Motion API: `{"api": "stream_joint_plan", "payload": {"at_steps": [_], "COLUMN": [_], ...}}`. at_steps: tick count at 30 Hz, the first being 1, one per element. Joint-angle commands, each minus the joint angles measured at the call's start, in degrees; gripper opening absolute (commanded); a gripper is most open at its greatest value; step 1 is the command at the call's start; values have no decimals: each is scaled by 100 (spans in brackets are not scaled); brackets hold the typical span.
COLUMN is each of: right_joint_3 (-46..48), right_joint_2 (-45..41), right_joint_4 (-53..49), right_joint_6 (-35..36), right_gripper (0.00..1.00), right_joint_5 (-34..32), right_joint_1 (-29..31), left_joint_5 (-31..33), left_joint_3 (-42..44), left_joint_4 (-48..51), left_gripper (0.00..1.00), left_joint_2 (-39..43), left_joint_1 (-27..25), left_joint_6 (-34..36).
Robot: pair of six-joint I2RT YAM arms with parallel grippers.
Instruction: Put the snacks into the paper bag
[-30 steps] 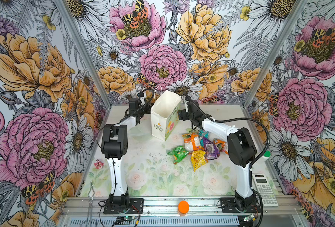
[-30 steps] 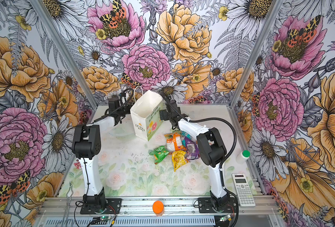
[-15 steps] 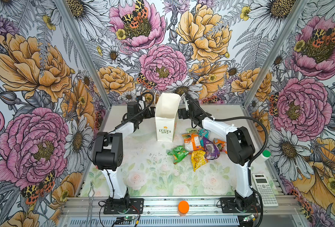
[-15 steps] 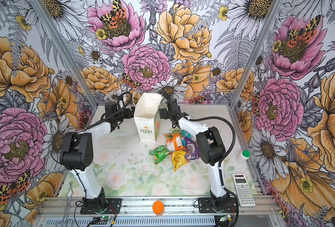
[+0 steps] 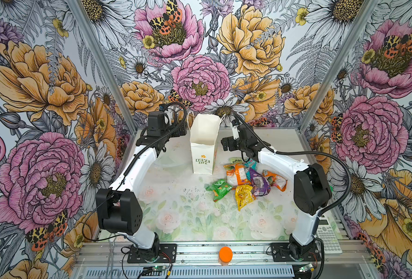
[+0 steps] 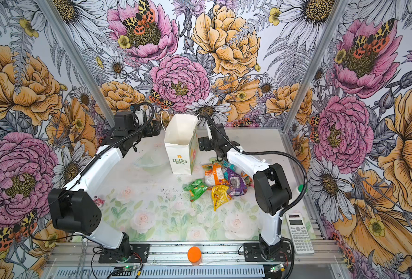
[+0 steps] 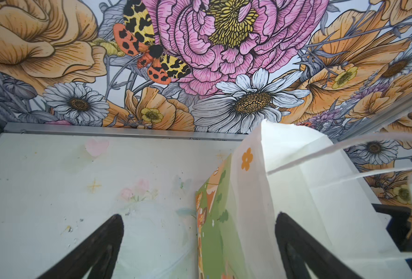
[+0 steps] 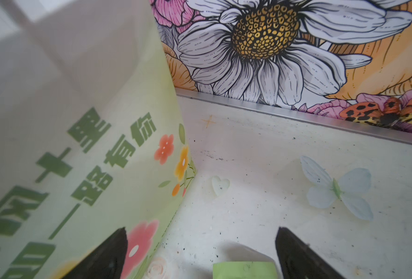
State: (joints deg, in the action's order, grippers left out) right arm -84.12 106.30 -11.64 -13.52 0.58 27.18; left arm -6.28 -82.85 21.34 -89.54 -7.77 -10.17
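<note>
The white paper bag (image 5: 203, 145) (image 6: 180, 149) stands upright and open-topped at the back middle, its "LOVE LIFE" side toward the front. The snacks (image 5: 246, 180) (image 6: 222, 181) lie heaped to its right: green (image 5: 218, 189), yellow (image 5: 243, 195), purple (image 5: 259, 184), orange-and-white (image 5: 236, 172). My left gripper (image 5: 180, 131) (image 7: 199, 216) is open at the bag's (image 7: 296, 193) left, a bag corner showing between its fingers. My right gripper (image 5: 225, 145) (image 8: 202, 229) is open beside the bag's flowered face (image 8: 79, 145), a pale green packet (image 8: 245, 270) below it.
A calculator (image 5: 328, 235) (image 6: 299, 232) lies at the front right rail. An orange round cap (image 5: 225, 253) (image 6: 194, 254) sits on the front rail. A clear shallow dish (image 6: 149, 161) rests left of the bag. Flowered walls close in three sides.
The bag has turned from a tilted, angled stand to upright with its narrow side facing front. The left arm's elbow has swung down and outward to the front left.
</note>
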Motion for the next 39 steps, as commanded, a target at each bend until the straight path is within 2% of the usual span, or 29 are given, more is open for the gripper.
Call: {"api": "stream_joint_plan", "payload": {"at_steps": [1, 6, 9, 17, 21, 39], "right_joint_3": [197, 385, 440, 917, 1036, 1065], "right_joint_2": [-499, -974, -1216, -1727, -1765, -1722], "right_joint_4": [-357, -914, -1267, -1411, -1429, -1462], "right_joint_6": [-49, -64, -135, -389, -415, -420], "right_gripper": [97, 97, 97, 97, 97, 97], "right_joint_5": [218, 40, -136, -293, -293, -390], "right_joint_1": [32, 111, 146, 165, 167, 165], "left_joint_5": [434, 133, 193, 355, 378, 627], "left_joint_3": [-107, -98, -146, -381, -418, -1461], "left_joint_4": [916, 1204, 1408, 2039, 2082, 2179], "left_gripper": [99, 99, 99, 99, 99, 99], "left_joint_2": [333, 886, 1114, 1125, 923, -476], "left_joint_1": [-32, -93, -281, -874, -1063, -1020], "left_joint_6": [86, -143, -143, -169, -182, -162]}}
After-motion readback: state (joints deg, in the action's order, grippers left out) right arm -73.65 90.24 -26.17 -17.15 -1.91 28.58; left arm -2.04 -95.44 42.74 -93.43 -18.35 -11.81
